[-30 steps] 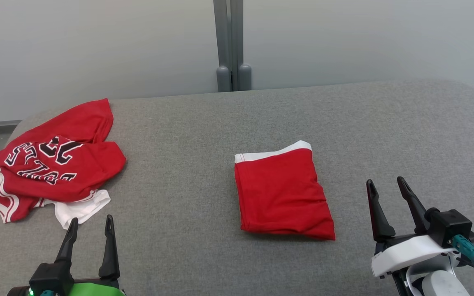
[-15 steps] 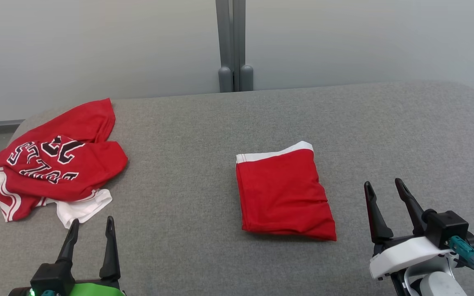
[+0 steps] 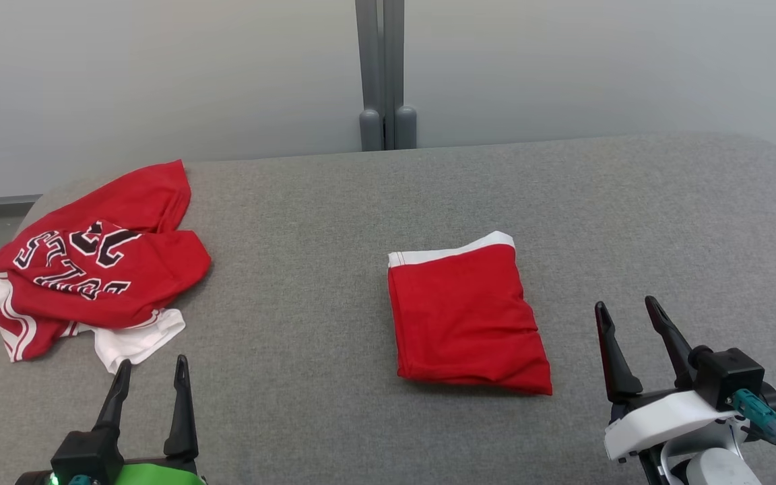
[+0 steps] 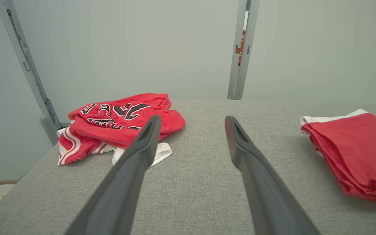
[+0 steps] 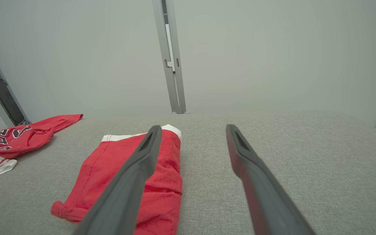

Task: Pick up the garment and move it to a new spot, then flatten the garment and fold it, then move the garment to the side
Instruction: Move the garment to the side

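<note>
My fingers (image 3: 180,404) are standing spread wide on both left gripper (image 3: 152,362) and right gripper (image 3: 625,303), gripping nothing and pointing forward over the near part of the grey padded table (image 3: 334,202). The folded red garment (image 3: 465,320) is lying mid-table, nearer my right gripper. Head view is giving its white far band, left wrist view its stacked layers side-on. A crumpled lettered jersey (image 3: 98,269) is lying far left.

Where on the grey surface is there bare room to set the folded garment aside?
Bare: the right end of the grey surface, beyond the folded garment and the right gripper; also the strip between that garment and the crumpled jersey. Crowded: the left end, under the jersey.
</note>
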### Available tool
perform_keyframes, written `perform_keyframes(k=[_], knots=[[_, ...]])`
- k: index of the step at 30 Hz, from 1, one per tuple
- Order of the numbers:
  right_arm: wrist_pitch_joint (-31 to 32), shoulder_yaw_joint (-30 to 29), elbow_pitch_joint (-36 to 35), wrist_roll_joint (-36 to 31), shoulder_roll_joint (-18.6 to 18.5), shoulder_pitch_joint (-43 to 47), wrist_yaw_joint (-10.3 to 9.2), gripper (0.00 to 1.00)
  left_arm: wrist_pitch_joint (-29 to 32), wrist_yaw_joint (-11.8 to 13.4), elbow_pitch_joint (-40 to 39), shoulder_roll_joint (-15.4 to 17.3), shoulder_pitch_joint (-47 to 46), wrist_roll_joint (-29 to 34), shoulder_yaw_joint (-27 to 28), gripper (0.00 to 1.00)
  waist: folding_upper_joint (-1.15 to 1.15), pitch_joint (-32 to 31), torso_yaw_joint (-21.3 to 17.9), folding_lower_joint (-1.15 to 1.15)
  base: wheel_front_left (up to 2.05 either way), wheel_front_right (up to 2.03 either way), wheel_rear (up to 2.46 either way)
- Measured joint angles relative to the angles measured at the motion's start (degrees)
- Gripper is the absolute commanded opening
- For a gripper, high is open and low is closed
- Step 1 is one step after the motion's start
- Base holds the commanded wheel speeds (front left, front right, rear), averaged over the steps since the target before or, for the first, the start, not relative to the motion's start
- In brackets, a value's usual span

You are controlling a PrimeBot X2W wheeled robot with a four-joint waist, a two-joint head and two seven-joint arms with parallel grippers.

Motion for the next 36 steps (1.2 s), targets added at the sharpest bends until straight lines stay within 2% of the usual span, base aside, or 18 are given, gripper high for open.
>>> perform_keyframes(k=[15,21,28,36], knots=[[0.0,-0.5,0.6,0.0,0.2,0.1,0.00,1.00,0.0,0.3,0.3,0.3,0.0,-0.5,-1.1,1.00,0.00,0.0,0.8,0.00,0.00,0.00,0.00],[0.0,1.4,1.4,0.0,-0.6,-4.7,0.00,1.00,0.0,0.3,0.7,0.4,0.0,-0.6,-1.7,1.00,0.00,0.6,1.5,0.00,0.00,0.00,0.00],[0.0,4.9,8.2,0.0,-1.9,-12.8,0.00,1.00,0.0,0.3,1.1,0.4,-0.5,-0.6,-2.9,1.00,0.00,1.6,3.0,0.00,0.00,0.00,0.00],[0.0,6.4,20.0,-0.1,-3.3,-19.4,0.00,1.00,-0.2,0.3,1.5,0.2,-2.7,-0.8,-4.4,1.00,0.00,4.3,5.0,0.00,0.00,0.00,0.00]])
